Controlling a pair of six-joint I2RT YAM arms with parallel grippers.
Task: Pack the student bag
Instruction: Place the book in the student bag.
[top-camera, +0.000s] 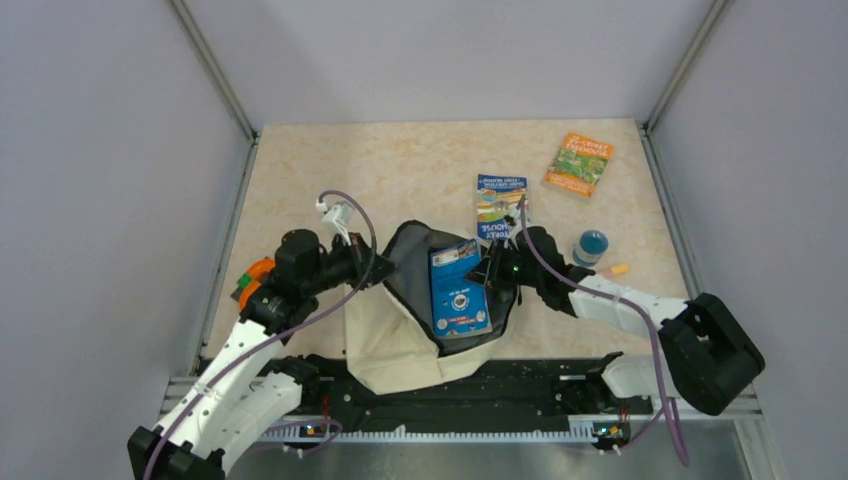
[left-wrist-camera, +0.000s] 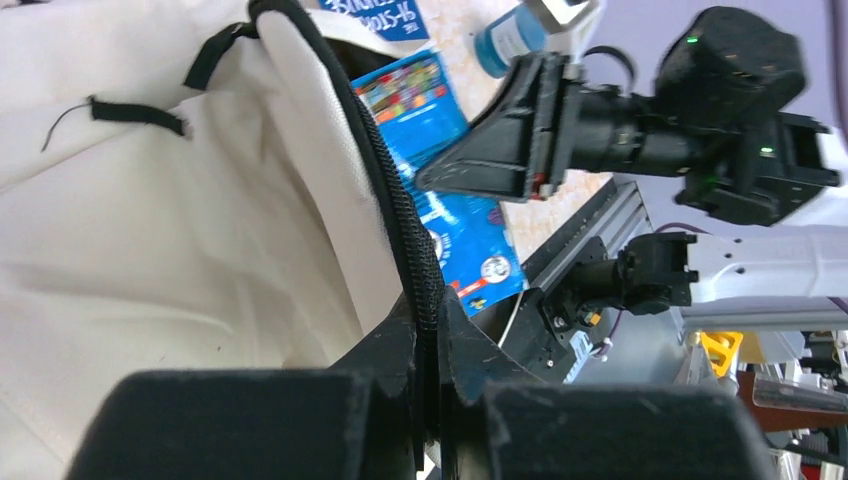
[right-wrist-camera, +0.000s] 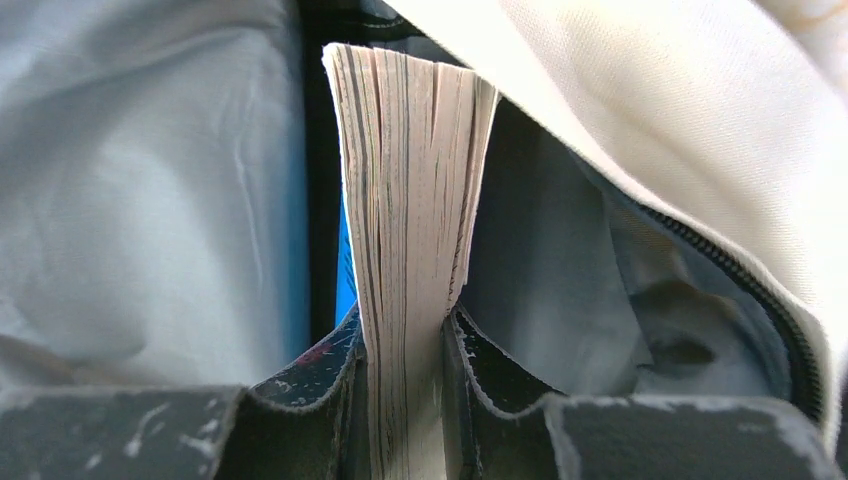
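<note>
Student bag (top-camera: 395, 345): slumped at the near table edge between the two arm bases, mouth gaping upward, grey lining (right-wrist-camera: 150, 180) exposed. On its left rim, left gripper (left-wrist-camera: 430, 345) clenched on the black zipper edge (left-wrist-camera: 400, 210), propping the mouth open. In that mouth, blue book (top-camera: 459, 290) only part way in, far end jutting past the rim, pinched at its page edge by the right gripper (right-wrist-camera: 403, 330) on the bag's right side. Beyond the bag, a second blue book (top-camera: 501, 204); farther off to the right, an orange-and-green book (top-camera: 578, 163); near the bag's right side, a blue-lidded jar (top-camera: 591, 245).

Likely trouble:
- If released too soon, apt to tip back out over the soft rim.
- If pushed at a slant, likely to snag a corner on lining or zipper and drag the limp bag along.
- With any slackening on the left, a sagging rim closing over the opening.
- With so thin a pinch on loose pages, possible fanning or slipping under a firm push.
</note>
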